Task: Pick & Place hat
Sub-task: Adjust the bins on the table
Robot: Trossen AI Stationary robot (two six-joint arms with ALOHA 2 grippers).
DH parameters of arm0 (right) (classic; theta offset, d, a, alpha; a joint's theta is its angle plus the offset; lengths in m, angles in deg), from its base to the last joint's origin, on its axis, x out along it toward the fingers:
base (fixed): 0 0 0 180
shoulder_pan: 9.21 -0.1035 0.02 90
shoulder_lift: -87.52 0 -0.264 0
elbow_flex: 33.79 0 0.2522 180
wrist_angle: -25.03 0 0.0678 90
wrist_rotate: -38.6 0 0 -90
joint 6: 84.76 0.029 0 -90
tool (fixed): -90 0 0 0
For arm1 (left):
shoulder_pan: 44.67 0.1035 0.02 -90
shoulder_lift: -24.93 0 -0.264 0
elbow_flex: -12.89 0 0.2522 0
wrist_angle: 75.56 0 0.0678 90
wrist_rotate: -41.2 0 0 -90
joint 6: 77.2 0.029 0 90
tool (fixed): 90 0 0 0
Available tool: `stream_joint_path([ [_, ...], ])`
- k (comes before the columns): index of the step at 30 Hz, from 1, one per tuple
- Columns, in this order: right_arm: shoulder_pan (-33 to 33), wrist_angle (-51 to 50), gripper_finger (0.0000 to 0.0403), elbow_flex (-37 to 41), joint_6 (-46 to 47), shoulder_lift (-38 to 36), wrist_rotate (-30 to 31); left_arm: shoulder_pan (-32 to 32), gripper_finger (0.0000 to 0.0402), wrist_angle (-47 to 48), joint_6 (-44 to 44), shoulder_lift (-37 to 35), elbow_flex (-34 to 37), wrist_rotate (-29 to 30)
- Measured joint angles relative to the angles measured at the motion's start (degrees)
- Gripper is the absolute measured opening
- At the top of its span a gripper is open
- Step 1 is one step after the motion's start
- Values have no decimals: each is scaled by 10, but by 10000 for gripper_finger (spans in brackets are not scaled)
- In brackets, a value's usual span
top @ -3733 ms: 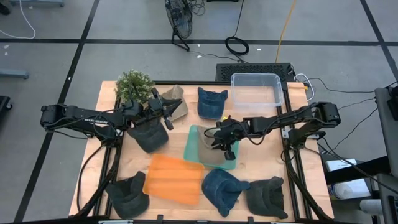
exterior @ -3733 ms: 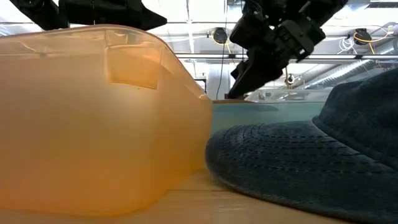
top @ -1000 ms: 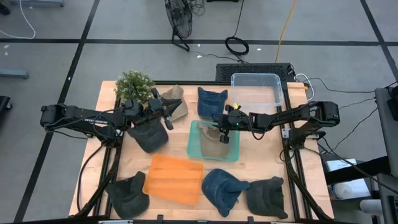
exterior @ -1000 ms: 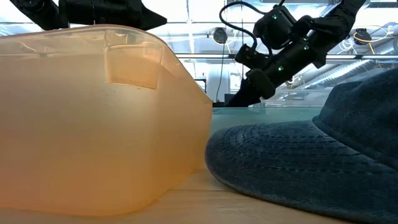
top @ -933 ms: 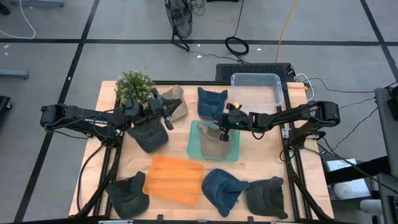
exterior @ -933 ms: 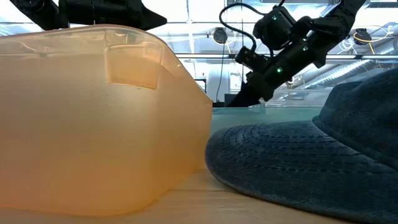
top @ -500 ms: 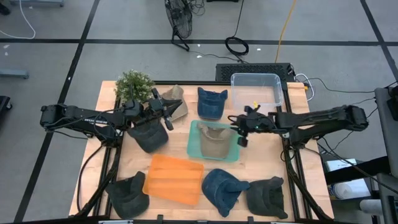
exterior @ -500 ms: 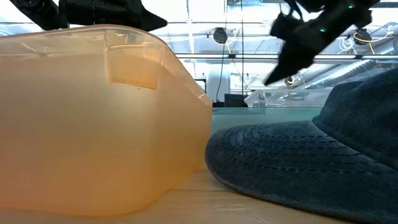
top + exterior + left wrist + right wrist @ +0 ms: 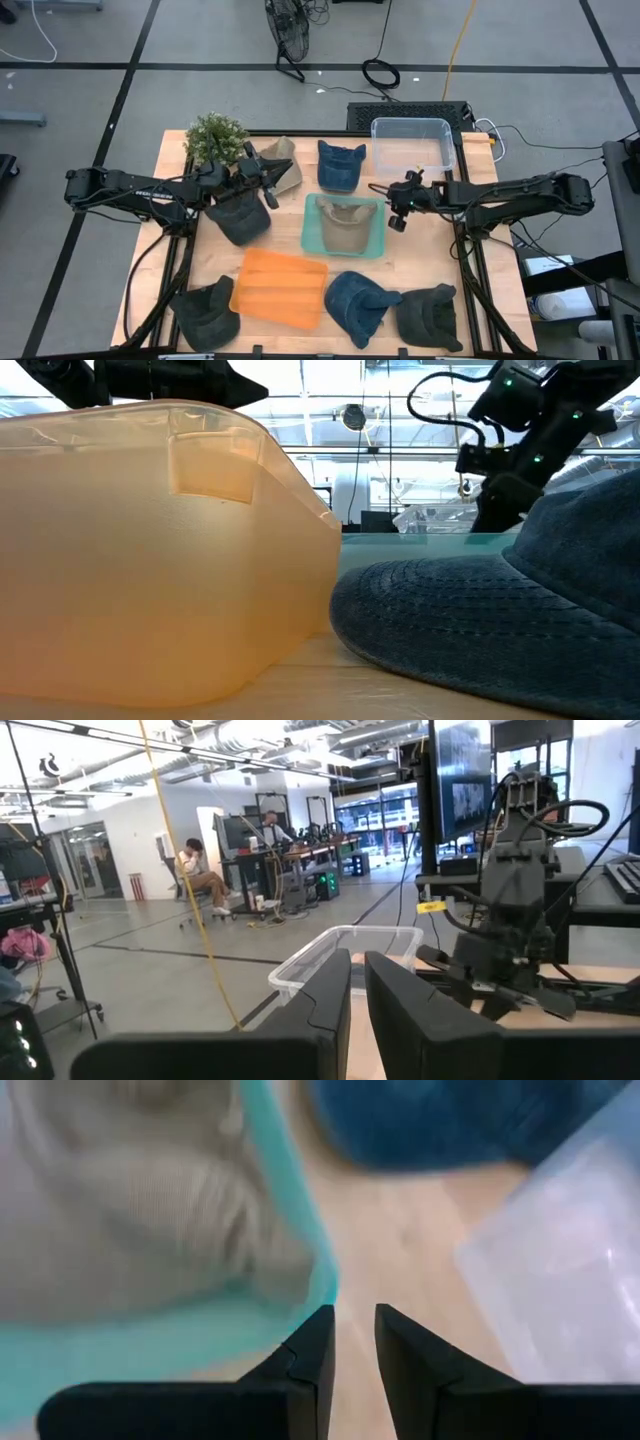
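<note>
The right hand [image 9: 397, 212] hung above the wooden surface [image 9: 420, 262], just beside the edge of the teal bin [image 9: 312, 238] and apart from it, with the clear tub [image 9: 411, 143] just beyond it. Its fingers [image 9: 312, 1352] stood slightly parted with only a narrow gap and held nothing. The beige hat [image 9: 345, 227] lay inside the teal bin, next to this hand. The left hand [image 9: 262, 178] hung at the far side of the bin, over a dark grey hat [image 9: 238, 217] and near a potted plant [image 9: 215, 137]; its fingers [image 9: 320, 1010] were almost pressed together, empty. An orange bin [image 9: 281, 289] and a blue hat [image 9: 358, 303] lay nearer the front edge.
</note>
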Motion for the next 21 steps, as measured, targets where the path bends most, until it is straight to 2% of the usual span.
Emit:
stream_joint_path([
  [6, 20, 68, 64, 0, -4, 8, -45, 0, 47, 2, 2, 0, 0, 0],
  [13, 21, 70, 64, 0, -41, 33, -45, 0, 47, 2, 4, 0, 0, 0],
  [21, 35, 138, 64, 0, -75, 104, -46, 0, 47, 2, 4, 0, 0, 0],
])
